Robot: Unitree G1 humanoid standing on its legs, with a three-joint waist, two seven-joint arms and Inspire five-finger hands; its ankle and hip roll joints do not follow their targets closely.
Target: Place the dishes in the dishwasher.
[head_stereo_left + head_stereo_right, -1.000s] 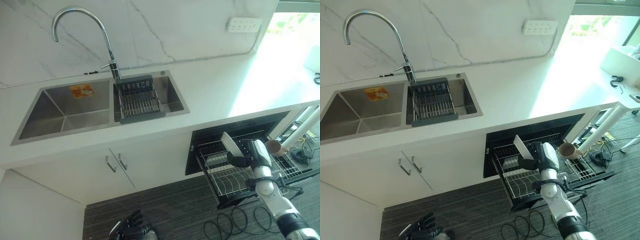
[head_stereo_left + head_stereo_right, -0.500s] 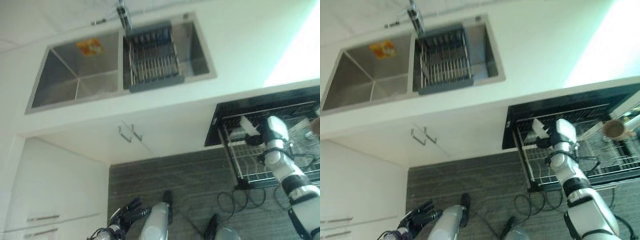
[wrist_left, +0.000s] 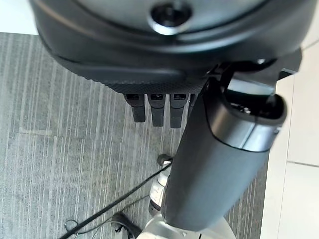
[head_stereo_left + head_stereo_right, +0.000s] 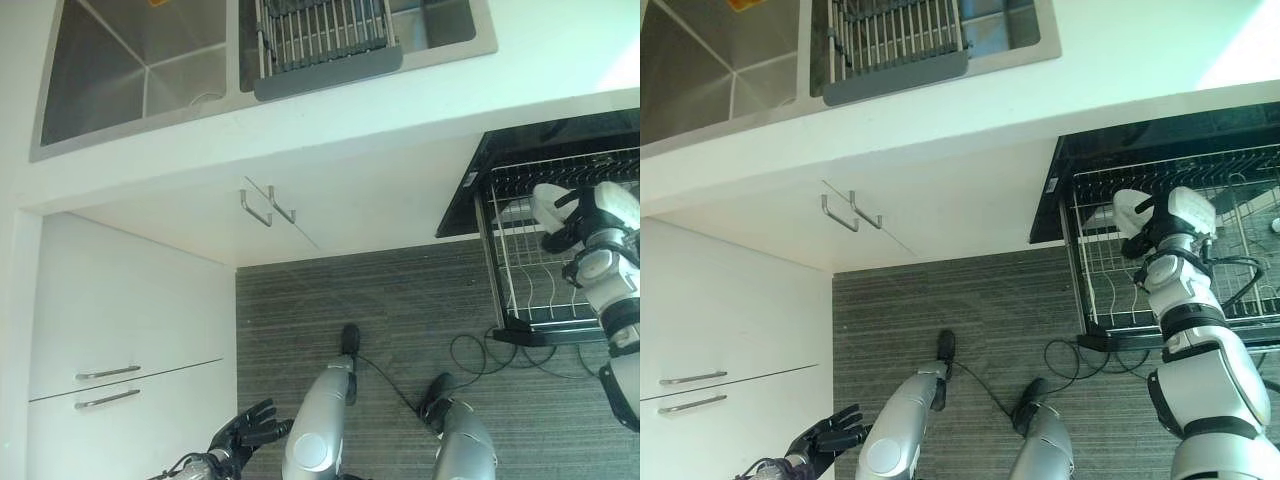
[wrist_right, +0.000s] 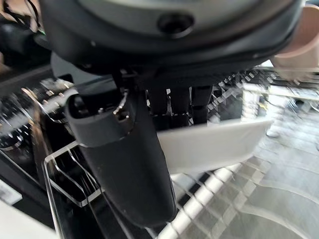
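A white plate (image 4: 547, 202) is held edge-on over the pulled-out wire dishwasher rack (image 4: 518, 292), at its back left part. My right hand (image 4: 592, 214) is opening around the plate. In the right wrist view the thumb (image 5: 124, 154) lies across the plate (image 5: 214, 143) and the fingers curl behind it, with the rack's wires (image 5: 62, 169) just below. My left hand (image 4: 245, 436) hangs low over the floor by the drawers, its fingers (image 3: 157, 110) straight and holding nothing.
The dishwasher's dark opening (image 4: 482, 185) sits under the white counter (image 4: 420, 90). Up the counter lies a double sink (image 4: 130, 70) holding a dish drainer (image 4: 322, 28). Cupboard handles (image 4: 266, 205) and drawer handles (image 4: 108, 385) stand to the left. A pale brown cup (image 5: 299, 47) sits farther right in the rack.
The camera has tipped down towards the floor and the cupboards. My right hand is opening around the plate, now lower and closer to the rack's wires. The left hand hangs as before.
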